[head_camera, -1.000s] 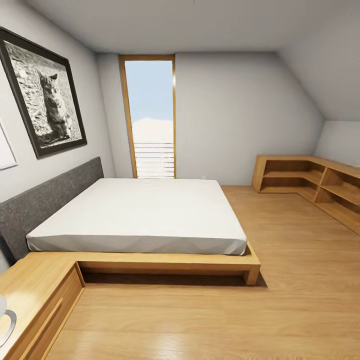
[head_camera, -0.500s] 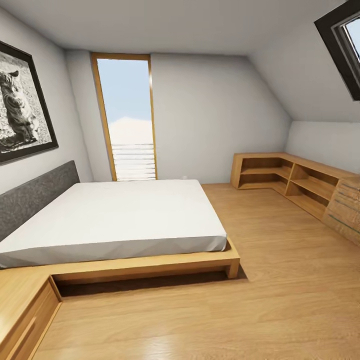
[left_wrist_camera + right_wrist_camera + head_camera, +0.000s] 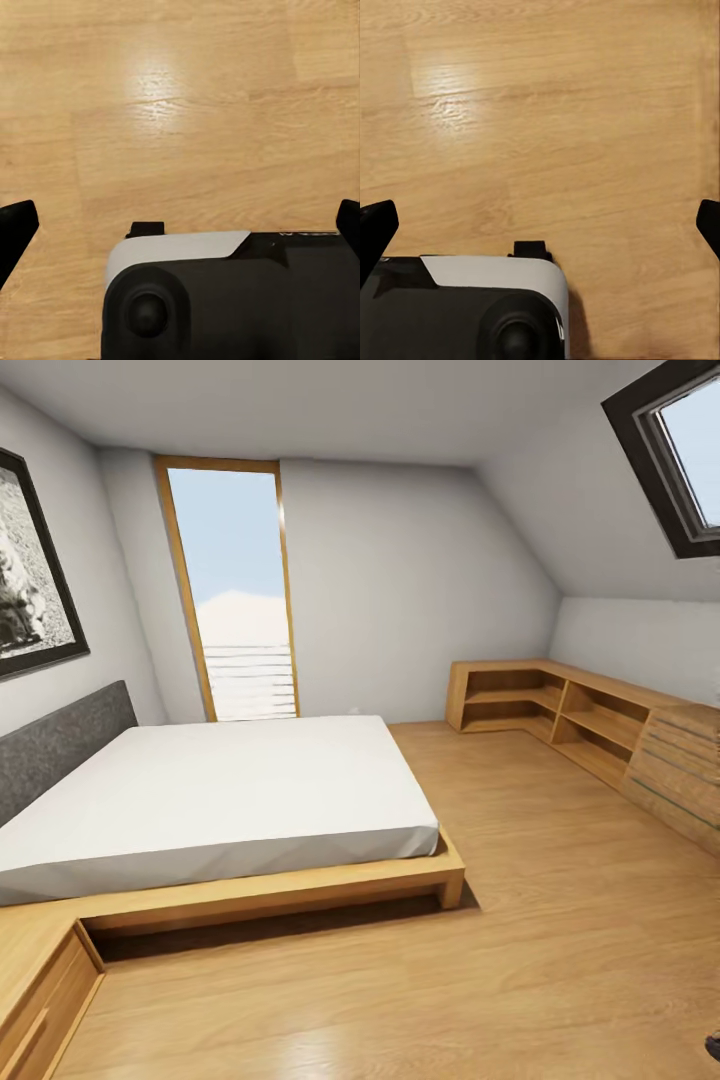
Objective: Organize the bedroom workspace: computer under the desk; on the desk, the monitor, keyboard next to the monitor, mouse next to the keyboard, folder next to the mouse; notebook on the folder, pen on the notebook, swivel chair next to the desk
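Observation:
I am in the bedroom, facing a low wooden bed [image 3: 215, 800] with a white mattress, under sloped grey-white walls and a skylight [image 3: 680, 450]. Only a black caster of the swivel chair shows at the lower right edge; the desk and the other workspace things are out of view. In the left wrist view my left gripper [image 3: 180, 219] hangs over bare wood floor [image 3: 180, 112], its black fingertips [image 3: 15, 225] far apart, open and empty. The right wrist view has my right gripper [image 3: 540, 221] open the same way above the floor, with nothing between its fingertips [image 3: 376, 223].
Low light-wood shelving [image 3: 545, 705] runs along the right wall into a wooden drawer unit [image 3: 680, 775]. A tall window [image 3: 235, 590] is in the far wall. A wooden bedside unit [image 3: 35, 985] stands at the lower left. Open floor [image 3: 560, 920] stretches right of the bed.
The whole head view has swung to the right: the bed, window and cat picture slid left, and the skylight and wooden drawer unit came into view at the right.

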### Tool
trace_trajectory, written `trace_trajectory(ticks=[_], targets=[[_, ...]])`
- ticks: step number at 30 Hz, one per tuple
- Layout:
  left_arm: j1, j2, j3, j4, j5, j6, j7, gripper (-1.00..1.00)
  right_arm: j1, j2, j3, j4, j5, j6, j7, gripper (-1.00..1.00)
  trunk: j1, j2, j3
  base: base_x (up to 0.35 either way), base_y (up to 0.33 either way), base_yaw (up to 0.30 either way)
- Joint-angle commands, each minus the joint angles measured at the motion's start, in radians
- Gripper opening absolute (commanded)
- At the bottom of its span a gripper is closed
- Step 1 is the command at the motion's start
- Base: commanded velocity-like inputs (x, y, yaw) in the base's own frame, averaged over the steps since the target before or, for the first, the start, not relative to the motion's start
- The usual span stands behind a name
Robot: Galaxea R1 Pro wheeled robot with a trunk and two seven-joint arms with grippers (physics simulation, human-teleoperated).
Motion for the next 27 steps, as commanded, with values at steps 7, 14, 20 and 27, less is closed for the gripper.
trace_trajectory(ticks=[7, 14, 20, 27], targets=[[0.0, 0.005, 0.0, 0.0, -0.001, -0.027, 0.0, 1.0, -0.001, -0.001, 0.002, 0.003, 0.002, -0.001, -0.044, 1.0, 0.0, -0.001, 0.0, 0.0, 0.0, -0.063], [0.0, 0.005, 0.0, 0.001, -0.001, -0.028, 0.001, 1.0, -0.001, -0.002, 0.001, 0.004, 0.001, 0.0, -0.047, 1.0, 0.0, -0.001, 0.003, 0.0, 0.0, -0.23], [0.0, 0.005, 0.0, 0.001, -0.002, -0.028, 0.001, 1.0, -0.001, -0.014, -0.008, 0.004, -0.007, -0.001, -0.048, 1.0, 0.0, -0.001, 0.006, 0.0, 0.0, -0.242], [0.0, 0.005, 0.0, 0.001, -0.002, -0.026, 0.002, 1.0, -0.001, -0.032, -0.01, -0.003, -0.013, -0.031, -0.044, 1.0, 0.0, -0.001, 0.01, 0.0, 0.0, -0.146]])
